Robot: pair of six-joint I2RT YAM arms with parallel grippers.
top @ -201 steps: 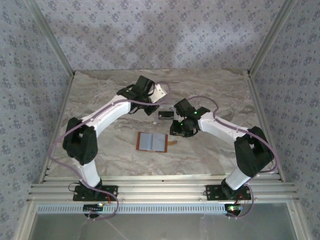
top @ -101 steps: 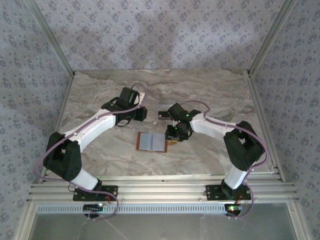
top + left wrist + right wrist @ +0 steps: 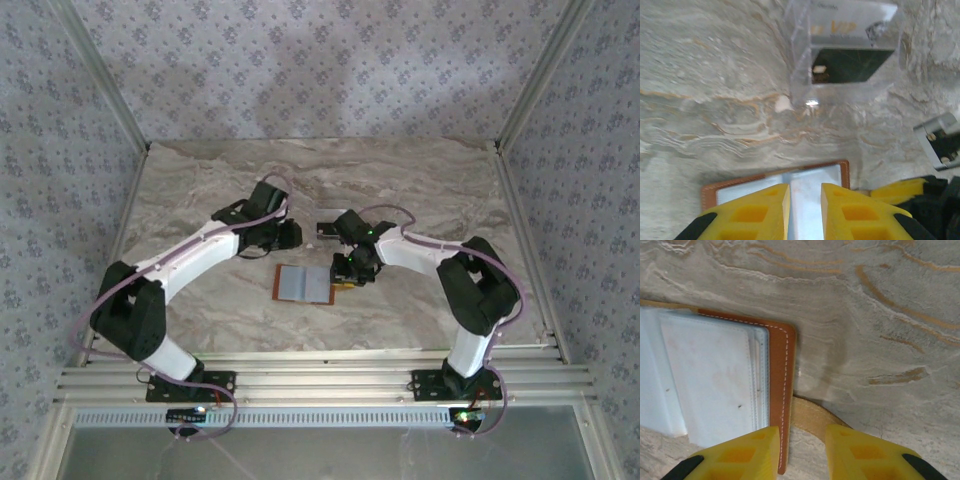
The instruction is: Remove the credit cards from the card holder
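Left gripper hangs just past the far left corner of the wallet. Its two yellow fingers are a little way apart with nothing held between them. Its arm comes up from the near left and bends at a black elbow well to the left of the wallet. From there it runs as a long white bar up to the wrist. Seen from that wrist, the fingers show over the grey-blue inside of the wallet, which lies open and flat on the table. Right gripper sits low at the right edge of the wallet, pointing down. Its yellow fingers are a little way apart too and hold nothing. The gap between them is over the wallet's orange-brown edge and the small strap that sticks out from it. I cannot tell if the fingers touch the strap. The right arm folds at a black elbow well to the right of the wallet and reaches left with its white part. Past the far edge of the wallet, apart from it, stands a clear tray. A dark card lies in the tray, and a pale card with gold letters is just behind it in the same tray.
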